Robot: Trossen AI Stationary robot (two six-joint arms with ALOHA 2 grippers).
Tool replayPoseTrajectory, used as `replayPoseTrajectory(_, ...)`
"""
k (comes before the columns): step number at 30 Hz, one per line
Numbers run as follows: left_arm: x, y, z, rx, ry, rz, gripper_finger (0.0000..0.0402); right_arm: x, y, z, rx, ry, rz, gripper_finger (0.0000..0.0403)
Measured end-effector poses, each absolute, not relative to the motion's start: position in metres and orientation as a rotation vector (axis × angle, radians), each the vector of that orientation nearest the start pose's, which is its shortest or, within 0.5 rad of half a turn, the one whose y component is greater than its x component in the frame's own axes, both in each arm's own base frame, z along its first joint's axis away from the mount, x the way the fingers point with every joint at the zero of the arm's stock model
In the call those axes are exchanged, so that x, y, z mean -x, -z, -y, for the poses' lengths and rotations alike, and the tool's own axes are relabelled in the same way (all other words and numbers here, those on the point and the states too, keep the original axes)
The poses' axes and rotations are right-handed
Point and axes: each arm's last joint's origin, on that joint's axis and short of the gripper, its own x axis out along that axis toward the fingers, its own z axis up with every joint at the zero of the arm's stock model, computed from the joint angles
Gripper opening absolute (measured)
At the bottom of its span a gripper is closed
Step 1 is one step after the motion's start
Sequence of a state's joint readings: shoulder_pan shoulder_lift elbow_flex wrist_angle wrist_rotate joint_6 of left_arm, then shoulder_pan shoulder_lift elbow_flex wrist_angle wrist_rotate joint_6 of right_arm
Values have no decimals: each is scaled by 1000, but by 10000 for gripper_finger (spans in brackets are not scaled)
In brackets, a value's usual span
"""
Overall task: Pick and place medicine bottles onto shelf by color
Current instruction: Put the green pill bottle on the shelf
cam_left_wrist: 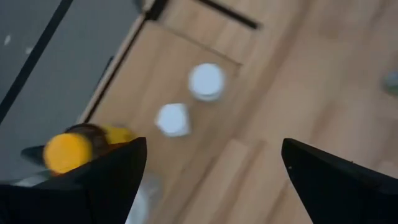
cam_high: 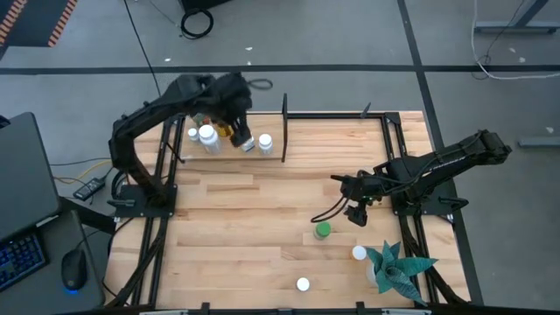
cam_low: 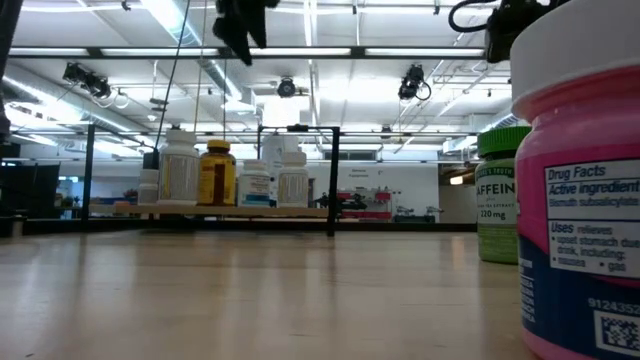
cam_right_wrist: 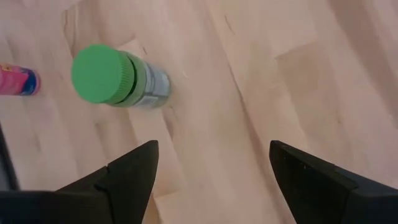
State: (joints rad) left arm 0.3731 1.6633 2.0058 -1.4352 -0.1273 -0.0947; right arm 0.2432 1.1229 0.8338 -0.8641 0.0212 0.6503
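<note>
While right claw (cam_high: 356, 216) gapes near green-capped bottle (cam_high: 323, 231), bare tabletop (cam_high: 236, 227) between

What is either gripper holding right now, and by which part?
Nothing. The left gripper is open and empty above the shelf; the right gripper is open near the green-capped bottle.

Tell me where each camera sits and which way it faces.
High view: above the table, looking straight down; both arms show, left gripper over the shelf.
Low view: at tabletop height, looking across to the shelf; pink bottle close by.
Left wrist: looks down past its open fingers at the yellow-capped bottle.
Right wrist: looks down past the open right gripper at the green-capped bottle.
Shared: the green-capped bottle appears in high, low and right wrist views.
</note>
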Motion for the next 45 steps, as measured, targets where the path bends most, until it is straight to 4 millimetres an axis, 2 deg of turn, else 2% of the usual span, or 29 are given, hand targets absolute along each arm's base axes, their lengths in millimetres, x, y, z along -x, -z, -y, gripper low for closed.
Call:
replayPoseTrajectory(3, -276, -430, -83, 187, -462, -1033, 380, -192, -241, -47, -461, 190, -1154, 313)
replayPoseTrajectory(9, -268, -445, -36, 99, -514, -943, 368, -195, -243, -46, -444, 241, -1089, 313)
replayPoseTrajectory(19, -272, -446, 30, 46, -427, -864, 353, -196, -243, -47, -492, 242, -1081, 313)
replayPoseTrajectory(28, -258, -450, 89, -64, -449, -724, 352, -198, -244, -46, -522, 289, -1043, 313)
replayPoseTrajectory(35, -260, -442, 129, -83, -440, -654, 352, -202, -246, -46, -533, 323, -973, 313)
replayPoseTrajectory(45, -271, -407, 188, -174, -454, -625, 352, -209, -252, -52, -579, 303, -869, 313)
